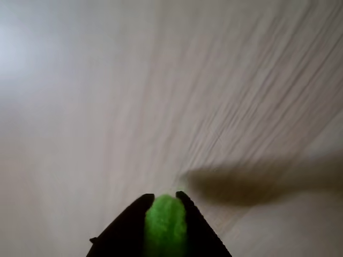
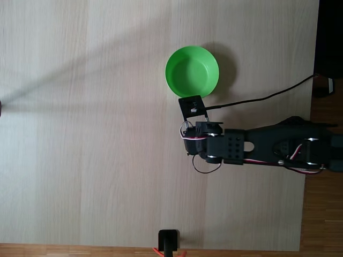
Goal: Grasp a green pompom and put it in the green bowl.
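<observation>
Above pale wooden table [image 2: 80,134], fingers [image 1: 140,214] round green pompom [image 1: 166,222]

Count at this moment, both views:

- Pompoms: 1, green [image 1: 165,224], seen in the wrist view between two dark fingers.
- Fingers: 2, one [image 1: 128,227] to the left of the pompom, the other to its right.
- Bowls: 1, green [image 2: 212,84], seen in the fixed view.
- Arms: 1, black [image 2: 268,147], in the fixed view.
- Cables: 1 black lead [image 2: 268,97] running from the arm's camera plate toward the right edge; thin wires on the arm itself too small to count.
- Tables: 1, pale wood [image 2: 80,134].
- Small black stand at the bottom edge [image 2: 169,241]: 1.
</observation>
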`<state>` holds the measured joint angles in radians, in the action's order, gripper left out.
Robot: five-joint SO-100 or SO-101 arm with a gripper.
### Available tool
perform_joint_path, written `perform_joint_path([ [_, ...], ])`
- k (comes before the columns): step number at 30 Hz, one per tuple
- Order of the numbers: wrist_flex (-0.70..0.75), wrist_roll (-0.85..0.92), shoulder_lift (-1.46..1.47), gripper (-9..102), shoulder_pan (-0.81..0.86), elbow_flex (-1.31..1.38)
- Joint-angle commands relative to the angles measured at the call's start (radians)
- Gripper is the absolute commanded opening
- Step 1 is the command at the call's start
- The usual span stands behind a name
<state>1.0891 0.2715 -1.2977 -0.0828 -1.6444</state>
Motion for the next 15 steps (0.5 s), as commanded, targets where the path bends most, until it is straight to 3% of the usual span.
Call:
perform_joint_path([
  [1,0.0,0.006,-0.126,1,0.029,0.023],
  [15,0.127,0.112,-0.334,1,0.351,0.141],
])
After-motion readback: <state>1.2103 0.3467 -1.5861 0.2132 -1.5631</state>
